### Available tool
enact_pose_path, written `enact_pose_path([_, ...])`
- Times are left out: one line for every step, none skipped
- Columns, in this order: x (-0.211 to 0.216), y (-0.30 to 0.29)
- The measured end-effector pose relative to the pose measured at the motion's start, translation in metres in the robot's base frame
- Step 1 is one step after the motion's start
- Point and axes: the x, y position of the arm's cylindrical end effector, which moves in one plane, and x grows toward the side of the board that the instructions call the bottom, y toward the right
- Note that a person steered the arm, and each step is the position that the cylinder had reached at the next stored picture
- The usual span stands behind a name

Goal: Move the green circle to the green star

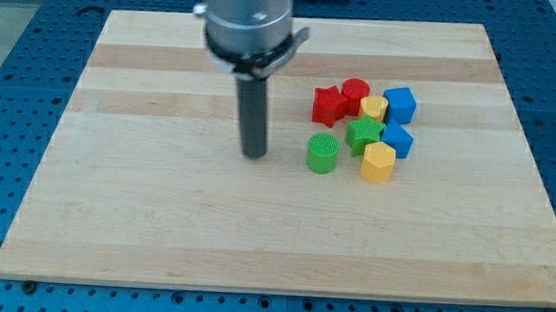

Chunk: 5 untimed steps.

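The green circle [323,153] sits on the wooden board, just left of and a little below the green star [363,135], with a small gap between them. My tip [254,155] rests on the board to the left of the green circle, about a block's width away from it. The rod rises straight up to the grey arm head at the view's top.
Around the green star lie a red star [329,105], a red block [355,90], a yellow block [374,108], a blue cube [399,104], a second blue block [397,140] and a yellow hexagon [378,163]. The wooden board [158,216] lies on a blue perforated table.
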Motion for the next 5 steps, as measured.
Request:
enact_pose_path([0.049,0.010])
enact_pose_path([0.020,0.068])
enact_pose_path([0.008,0.080])
enact_pose_path([0.007,0.080])
enact_pose_path([-0.025,0.087])
